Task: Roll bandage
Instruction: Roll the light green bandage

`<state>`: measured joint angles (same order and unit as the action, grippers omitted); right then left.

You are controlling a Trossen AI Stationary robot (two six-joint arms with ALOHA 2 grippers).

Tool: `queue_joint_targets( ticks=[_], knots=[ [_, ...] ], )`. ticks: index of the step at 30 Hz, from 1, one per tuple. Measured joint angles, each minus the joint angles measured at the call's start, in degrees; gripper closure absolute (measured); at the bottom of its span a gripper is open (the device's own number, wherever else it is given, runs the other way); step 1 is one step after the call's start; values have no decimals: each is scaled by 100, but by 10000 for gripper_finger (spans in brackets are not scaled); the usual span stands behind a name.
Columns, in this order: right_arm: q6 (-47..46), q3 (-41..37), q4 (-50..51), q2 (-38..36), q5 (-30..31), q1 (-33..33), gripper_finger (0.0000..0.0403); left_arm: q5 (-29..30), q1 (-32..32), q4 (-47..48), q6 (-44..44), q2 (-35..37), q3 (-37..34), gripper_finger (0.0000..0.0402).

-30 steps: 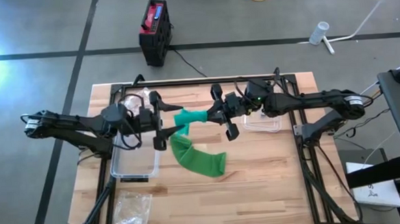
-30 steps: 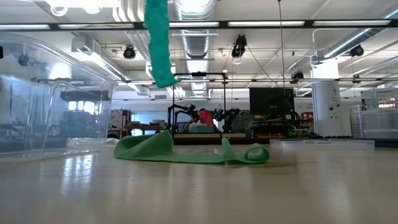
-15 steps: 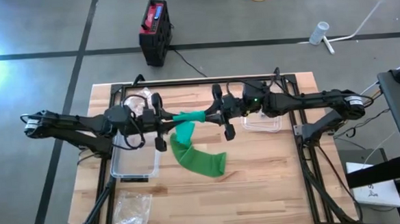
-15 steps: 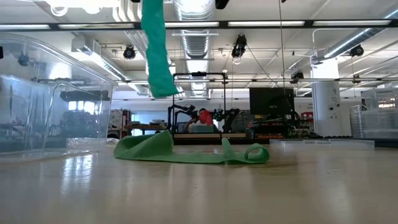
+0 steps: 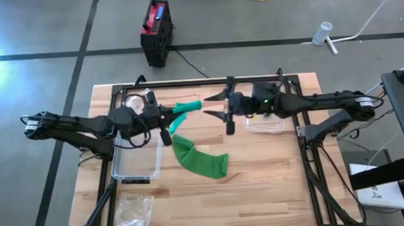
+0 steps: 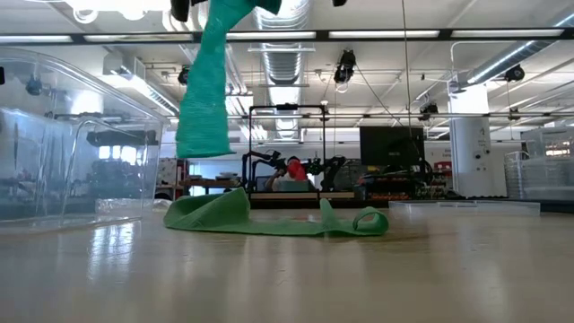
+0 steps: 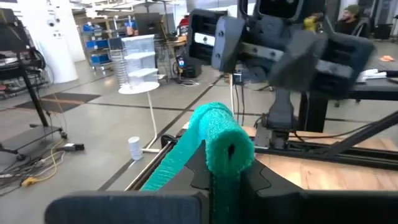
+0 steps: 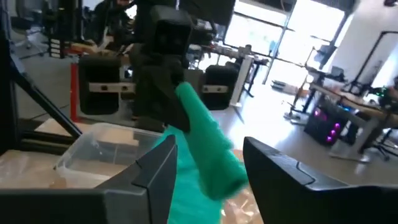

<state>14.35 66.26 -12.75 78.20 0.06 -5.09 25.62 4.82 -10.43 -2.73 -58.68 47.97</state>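
A green bandage has a rolled part (image 5: 186,108) held up in the air between the two arms. Its loose strip (image 6: 204,99) hangs free above a separate green cloth lying on the wooden table. My left gripper (image 5: 169,118) is shut on the roll. My right gripper (image 5: 220,111) stands open just to the right of the roll. In the right wrist view the roll's free end (image 8: 211,149) reaches between the open fingers, and I cannot tell whether they touch it. My left gripper pinches the rolled part of the bandage near its left end (image 7: 225,163) between its two fingers. The fingers come level from the table's left and lie along the roll. The roll sticks out past them, lifted clear, and the strip hangs slack below.
A clear plastic box (image 5: 136,158) stands under the left arm and fills the left of the low view (image 6: 63,135). A shallow clear tray (image 5: 266,125) lies under the right arm. A plastic bag (image 5: 134,210) lies at the near left corner. Black frame rails (image 5: 207,80) border the table.
My left gripper has shut on the roll and taken hold of it. My right gripper has opened, let go of the roll and moved a little toward the table's far side. The hanging strip has swung sideways. The cloth on the table has stayed put.
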Motion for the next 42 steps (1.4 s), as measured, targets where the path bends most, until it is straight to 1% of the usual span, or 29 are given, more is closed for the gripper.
queue_joint_targets(
  ticks=[3, 6, 15, 17, 18, 22, 26, 30, 32, 33, 35, 38, 39, 41, 42],
  knots=[
    [147, -2, -263, 219, 500, 36, 241, 73, 0, -155, -10, -177, 0, 390],
    [259, -2, -247, 324, 907, 29, 256, 257, 0, -226, -15, -257, 0, 391],
    [293, -2, -347, 536, 920, 33, 289, 514, 0, -433, 40, -257, 0, 391],
    [310, -2, -395, 594, 965, 19, 291, 531, -2, -422, 46, -274, -2, 391],
    [337, -2, -479, 627, 1092, 11, 292, 549, 0, -465, 48, -314, -2, 391],
    [608, -5, -596, 642, 1818, -18, 290, 597, 31, -495, 49, -403, -12, 392],
    [578, -12, -551, 536, 1972, -123, 282, 571, 39, -438, 41, -448, -15, 392],
    [555, -11, -373, 393, 2257, -183, 277, 493, 44, -364, 33, -480, -17, 392],
    [417, -11, -219, 346, 2208, -183, 277, 501, 44, -410, 33, -489, -17, 392],
    [289, -11, -179, 335, 2077, -176, 278, 501, 40, -409, 31, -489, -13, 392],
    [70, -11, -197, 319, 1551, -144, 281, 505, 39, -352, 31, -493, -13, 392],
    [-234, -11, -309, 324, 535, -104, 286, 510, 39, -368, 25, -530, -13, 392],
    [-290, -9, -404, 356, 332, -91, 288, 510, 39, -352, 20, -535, -15, 392],
    [-308, 0, -490, 430, 316, -69, 291, 519, 39, -379, 27, -570, -15, 392],
    [-289, 0, -463, 467, 454, -74, 293, 521, 39, -413, 26, -589, -15, 392]
  ],
)
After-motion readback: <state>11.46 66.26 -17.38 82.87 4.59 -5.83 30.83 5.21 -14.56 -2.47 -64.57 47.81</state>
